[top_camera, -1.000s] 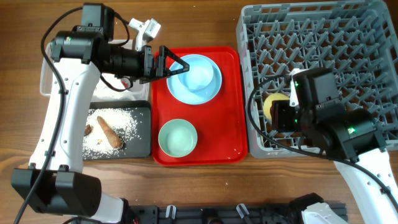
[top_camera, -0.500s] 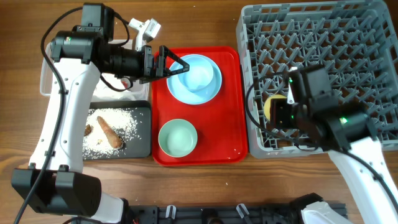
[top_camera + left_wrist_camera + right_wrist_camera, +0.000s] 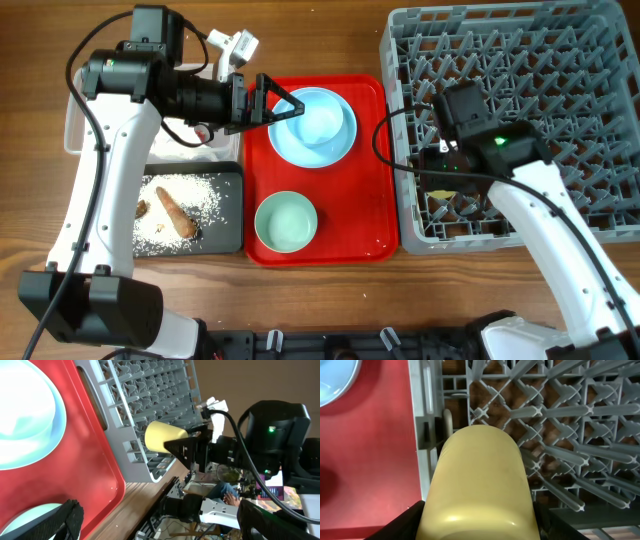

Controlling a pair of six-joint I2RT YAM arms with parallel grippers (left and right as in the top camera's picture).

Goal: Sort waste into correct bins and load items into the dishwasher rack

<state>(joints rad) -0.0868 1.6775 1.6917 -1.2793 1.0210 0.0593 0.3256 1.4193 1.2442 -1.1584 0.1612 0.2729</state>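
My right gripper (image 3: 477, 527) is shut on the small yellow cup (image 3: 480, 480), held mouth down at the front left corner of the grey dishwasher rack (image 3: 520, 60). In the overhead view the right gripper (image 3: 440, 160) and arm hide the cup. The cup also shows in the left wrist view (image 3: 162, 437). My left gripper (image 3: 278, 100) is open and empty, high above the tray near the light blue bowl (image 3: 325, 125), which sits on the light blue plate (image 3: 283, 140). The pale green bowl (image 3: 286, 221) stands nearer the front.
Both bowls and the plate stand on a flat red tray (image 3: 370, 200). The black tray (image 3: 225, 235) holds rice grains (image 3: 190, 195) and the brown carrot piece (image 3: 173, 210). The clear tub (image 3: 75, 135) lies mostly under the left arm.
My right arm has carried the yellow cup down and to the left, toward the rack's left wall; the arm now hides it from above. The left arm has not moved.
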